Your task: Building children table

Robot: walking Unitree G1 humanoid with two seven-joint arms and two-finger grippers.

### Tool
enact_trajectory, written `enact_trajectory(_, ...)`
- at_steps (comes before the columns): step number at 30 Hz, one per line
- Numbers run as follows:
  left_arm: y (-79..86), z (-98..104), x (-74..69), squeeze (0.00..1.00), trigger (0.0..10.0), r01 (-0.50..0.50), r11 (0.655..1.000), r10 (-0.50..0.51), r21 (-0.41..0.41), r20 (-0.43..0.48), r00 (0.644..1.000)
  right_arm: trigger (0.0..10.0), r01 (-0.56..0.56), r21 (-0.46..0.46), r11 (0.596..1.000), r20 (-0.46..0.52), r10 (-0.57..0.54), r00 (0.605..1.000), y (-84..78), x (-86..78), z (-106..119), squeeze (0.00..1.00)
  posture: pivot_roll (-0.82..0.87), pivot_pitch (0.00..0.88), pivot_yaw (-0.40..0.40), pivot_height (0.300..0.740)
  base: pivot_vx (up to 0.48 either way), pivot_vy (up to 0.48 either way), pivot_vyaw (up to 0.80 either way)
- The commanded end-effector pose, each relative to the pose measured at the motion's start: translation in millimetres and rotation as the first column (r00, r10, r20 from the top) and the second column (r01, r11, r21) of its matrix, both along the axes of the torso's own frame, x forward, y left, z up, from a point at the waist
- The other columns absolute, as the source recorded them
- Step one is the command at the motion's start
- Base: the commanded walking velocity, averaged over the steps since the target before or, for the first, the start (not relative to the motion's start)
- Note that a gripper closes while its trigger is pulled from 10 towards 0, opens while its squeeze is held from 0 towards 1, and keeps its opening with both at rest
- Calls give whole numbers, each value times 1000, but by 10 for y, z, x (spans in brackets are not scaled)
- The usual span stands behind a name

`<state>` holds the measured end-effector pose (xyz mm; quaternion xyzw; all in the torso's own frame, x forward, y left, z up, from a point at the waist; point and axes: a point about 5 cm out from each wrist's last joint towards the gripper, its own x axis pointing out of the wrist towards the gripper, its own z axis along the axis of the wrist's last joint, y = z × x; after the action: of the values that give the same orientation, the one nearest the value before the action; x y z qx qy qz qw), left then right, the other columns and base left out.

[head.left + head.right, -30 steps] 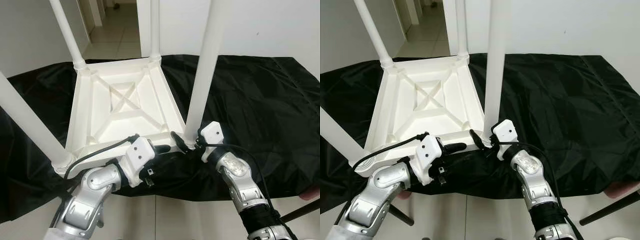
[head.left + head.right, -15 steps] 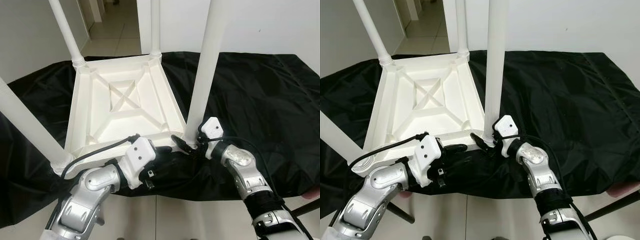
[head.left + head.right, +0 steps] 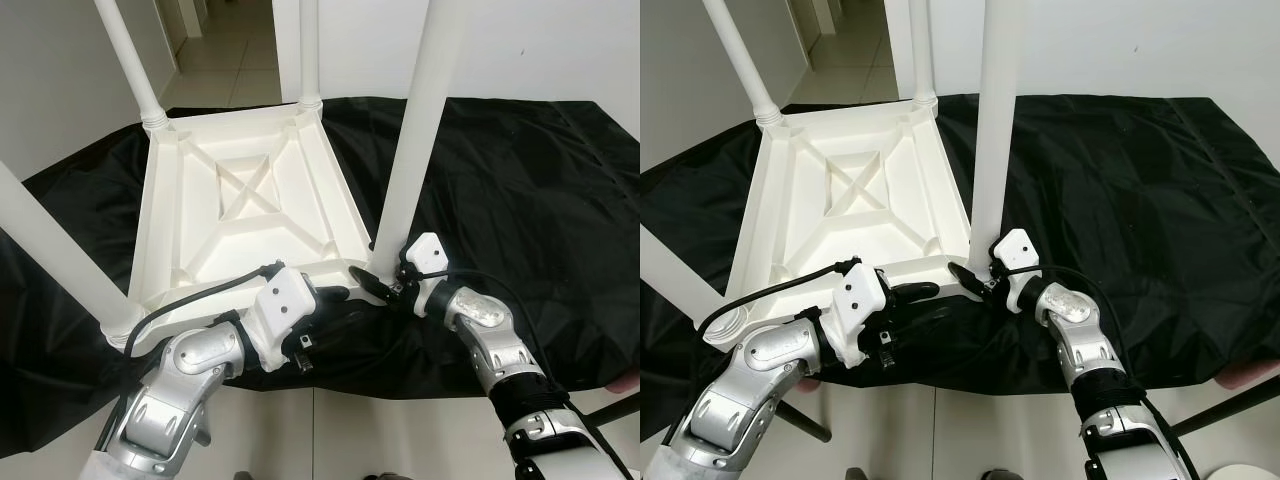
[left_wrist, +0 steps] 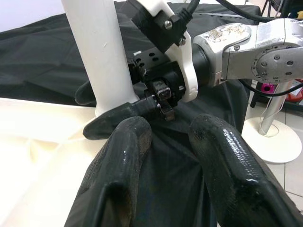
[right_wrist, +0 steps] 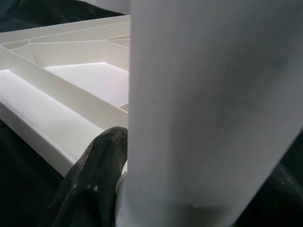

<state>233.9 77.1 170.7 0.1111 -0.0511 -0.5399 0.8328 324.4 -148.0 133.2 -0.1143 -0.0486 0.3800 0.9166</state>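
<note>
A white children's table lies upside down on a black cloth, its legs pointing up. My right gripper is shut around the base of the near right leg, one finger in front of it and one behind. In the right wrist view that leg stands between the fingers, with one finger pressed against it. My left gripper hovers open by the table's near edge, just left of that leg, fingers apart over the cloth. The left wrist view faces the right gripper.
Three more legs stand up: near left, far left and far right. The cloth's front edge hangs just past my arms, above a tiled floor. A doorway opens behind, beside a white wall.
My right gripper has turned a little at the base of the near right leg, its forearm swinging right. The left gripper has hardly moved. The camera shifted slightly.
</note>
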Motion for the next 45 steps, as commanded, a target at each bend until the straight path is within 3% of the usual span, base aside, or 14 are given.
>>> enact_trajectory(1,2,-23,0,0,10000,-9,1000,9,8,-16,1000,10000,34,53,998,-41,-32,999,-44,-6,-38,0,-28,96,68,740,0,0,0)
enact_trajectory(15,20,-6,20,0,10000,-41,999,41,2,-4,999,10000,385,207,899,-68,-379,923,242,-151,-7,0,-24,80,24,740,0,0,0)
enact_trajectory(18,20,-6,20,0,10000,-41,999,41,2,-4,999,10000,385,207,899,-68,-379,923,242,-151,-7,0,-24,80,24,740,0,0,0)
enact_trajectory(20,26,0,32,0,10000,-47,999,47,0,2,999,10000,440,224,870,-90,-431,898,325,-188,-33,0,-24,77,16,740,0,0,0)
enact_trajectory(21,26,4,44,0,10000,-54,999,54,-1,8,999,10000,524,242,817,-109,-513,851,408,-211,-67,0,-18,71,2,740,0,0,0)
enact_trajectory(23,26,4,44,0,10000,-54,999,54,-1,8,999,10000,524,242,817,-109,-513,851,408,-211,-67,0,-18,71,2,740,0,0,0)
enact_trajectory(24,18,15,58,0,10000,-66,998,66,-6,16,998,10000,552,289,783,-132,-538,832,576,-245,-56,0,-13,72,-5,740,0,0,0)
enact_trajectory(25,18,20,56,0,10000,-69,998,69,-8,18,997,10000,536,304,787,-119,-527,841,600,-253,-31,286,-13,72,-5,740,0,0,0)
enact_trajectory(26,18,20,56,0,10000,-69,998,69,-8,18,997,10000,536,304,787,-119,-527,841,600,-253,-31,286,-13,72,-5,740,0,0,0)
enact_trajectory(27,17,25,56,0,10000,-71,997,71,-9,18,997,10000,513,318,798,-116,-504,856,600,-266,-3,1000,-11,76,-7,740,0,0,0)
enact_trajectory(35,44,22,33,0,10000,-77,997,77,-10,12,997,10000,429,299,852,-47,-436,899,381,-275,88,1000,-9,82,-11,740,0,0,0)
enact_trajectory(36,44,17,19,0,10000,-76,997,76,-9,10,997,10000,403,276,873,-37,-409,912,322,-259,87,380,-8,84,-12,740,0,0,0)
enact_trajectory(37,45,13,12,0,10000,-75,997,75,-8,8,997,10000,390,260,883,-32,-395,918,287,-248,87,0,-8,84,-10,740,0,0,0)
enact_trajectory(45,55,19,-23,0,10000,-56,998,56,5,5,998,10000,142,140,980,34,-148,988,142,-141,171,0,-5,85,5,740,0,0,0)
